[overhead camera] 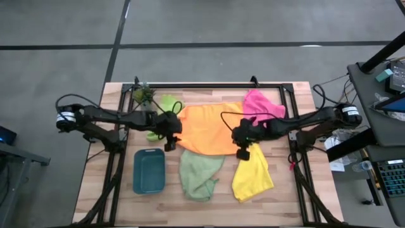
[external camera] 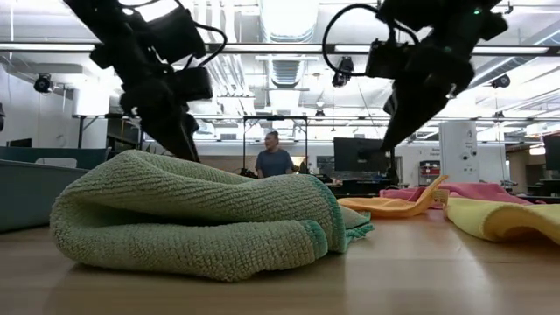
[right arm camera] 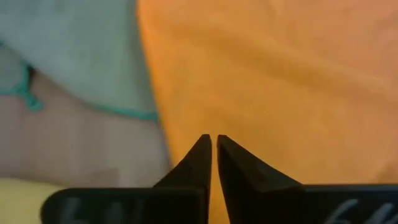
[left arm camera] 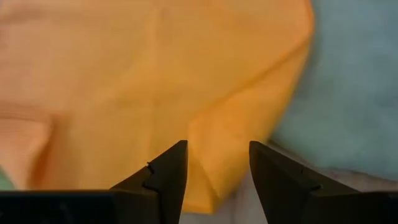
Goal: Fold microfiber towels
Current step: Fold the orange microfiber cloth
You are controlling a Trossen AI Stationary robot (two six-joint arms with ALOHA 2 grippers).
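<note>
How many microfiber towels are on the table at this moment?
5. Lime green towel at the far left by the plant, orange towel spread in the middle, pink towel far right, sage green towel near centre, yellow towel near right. More could lie hidden underneath.

Both arms reach inward toward mid-bench; left end effector (left arm camera: 214, 177) fingers parted, nothing between them. Right end effector (right arm camera: 211, 165) fingers pressed together, empty.

Open lab hall — ceiling ducts (external camera: 289, 66), monitor (external camera: 357, 155), person (external camera: 274, 157) standing
</note>
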